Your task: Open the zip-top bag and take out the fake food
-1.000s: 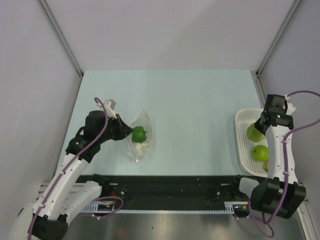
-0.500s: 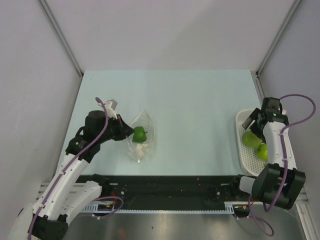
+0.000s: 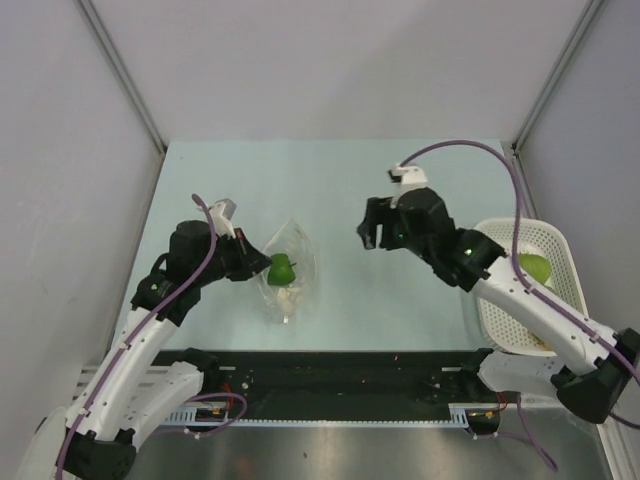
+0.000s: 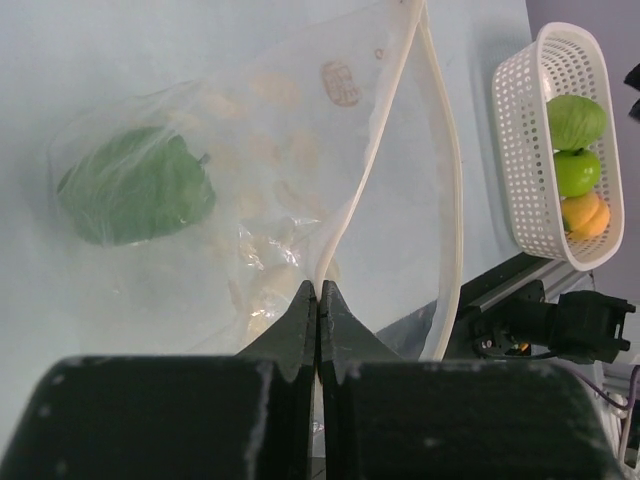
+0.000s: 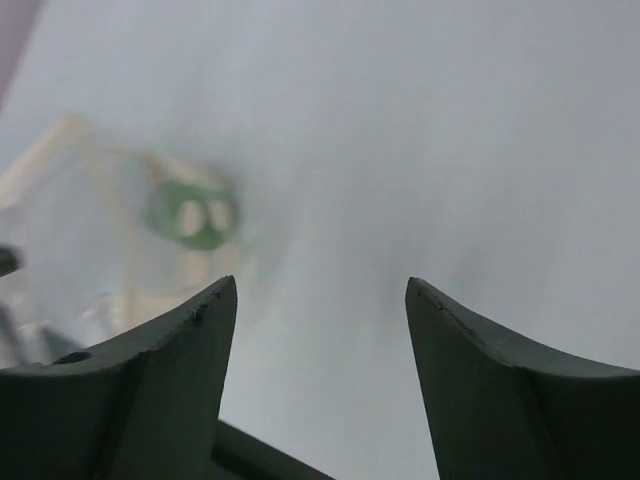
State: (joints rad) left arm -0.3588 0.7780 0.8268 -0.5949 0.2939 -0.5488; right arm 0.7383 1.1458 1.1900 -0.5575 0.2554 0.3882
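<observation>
A second ago the right end effector (image 3: pixel 372 233) was over the white basket (image 4: pixel 515 170) at the 3 o'clock edge of the bench (image 3: pixel 400 180). It has since opened there, seemingly dropping off a light green fruit (image 4: pixel 576 120), and swung back to mid-bench with its jaws apart and empty. The basket now holds three pieces (a lime green fruit (image 4: pixel 574 172) and an orange fruit (image 4: pixel 582 213) lie beside the first), so I judge that only the dark green fruit (image 4: pixel 137 197) is left to fetch. It sits inside the zip-top bag (image 3: pixel 297 245), which is held up over the bench with its mouth gaping. The left end effector (image 4: pixel 317 300) is clamped together on the bag's rim at its 9 o'clock side. In the top view the bag lies at about 8 o'clock of the right end effector, near but apart.
</observation>
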